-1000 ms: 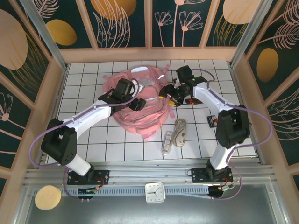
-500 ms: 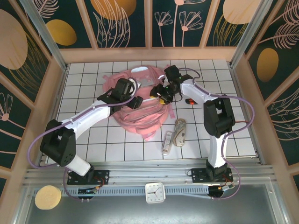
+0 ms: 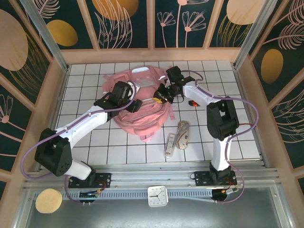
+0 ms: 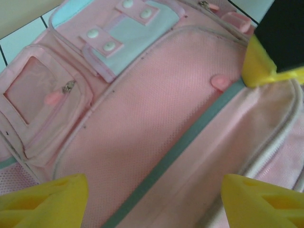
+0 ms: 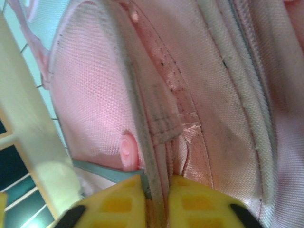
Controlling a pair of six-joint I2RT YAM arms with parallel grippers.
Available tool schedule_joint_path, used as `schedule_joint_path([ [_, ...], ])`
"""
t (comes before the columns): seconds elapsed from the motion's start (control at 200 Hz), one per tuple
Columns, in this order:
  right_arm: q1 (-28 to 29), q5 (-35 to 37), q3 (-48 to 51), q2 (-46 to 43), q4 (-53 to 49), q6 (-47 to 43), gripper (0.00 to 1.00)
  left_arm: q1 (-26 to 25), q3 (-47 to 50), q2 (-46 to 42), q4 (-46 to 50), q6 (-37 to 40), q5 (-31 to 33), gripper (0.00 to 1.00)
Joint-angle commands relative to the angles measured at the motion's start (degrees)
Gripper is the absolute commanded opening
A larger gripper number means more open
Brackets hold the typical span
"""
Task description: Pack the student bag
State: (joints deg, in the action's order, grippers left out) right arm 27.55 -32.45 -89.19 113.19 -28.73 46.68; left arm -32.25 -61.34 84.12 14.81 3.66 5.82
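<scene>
White tiled table (image 3: pixel 95 142), student bag (image 3: pixel 142 121) slumped on its far half. Right gripper (image 5: pixel 153 192) clamps the bag's pale rim binding (image 5: pixel 142 118); left gripper (image 4: pixel 152 204) hovers, jaws apart, over the bag. Pull hard and that thin binding may slip free, or the whole bag may drag.

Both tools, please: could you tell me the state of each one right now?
Left tool: open, holding nothing, over the student bag.
Right tool: closed, pinching an edge of the student bag.

Swings right gripper (image 3: pixel 158 98) leftward from beside student bag (image 3: pixel 142 116) onto its upper right edge; closes jaws from apart to pinched on pale piping (image 5: pixel 142 118) there. Nudges left gripper (image 3: pixel 134 105) slightly left, pushing left elbow (image 3: pixel 52 154) outward.
</scene>
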Motion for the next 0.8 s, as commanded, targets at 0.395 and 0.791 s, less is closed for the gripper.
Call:
schedule_joint_path([
  [0.395,-0.4,-5.9,0.8,-6.7,9.6,9.4,0.00,-1.5,0.0,1.4,-1.6,8.7,-3.0,0.75],
  [0.791,-1.1,-5.5,2.4,-9.0,8.0,8.2,0.00,-1.7,-7.9,9.3,-0.6,6.0,10.4,0.50],
])
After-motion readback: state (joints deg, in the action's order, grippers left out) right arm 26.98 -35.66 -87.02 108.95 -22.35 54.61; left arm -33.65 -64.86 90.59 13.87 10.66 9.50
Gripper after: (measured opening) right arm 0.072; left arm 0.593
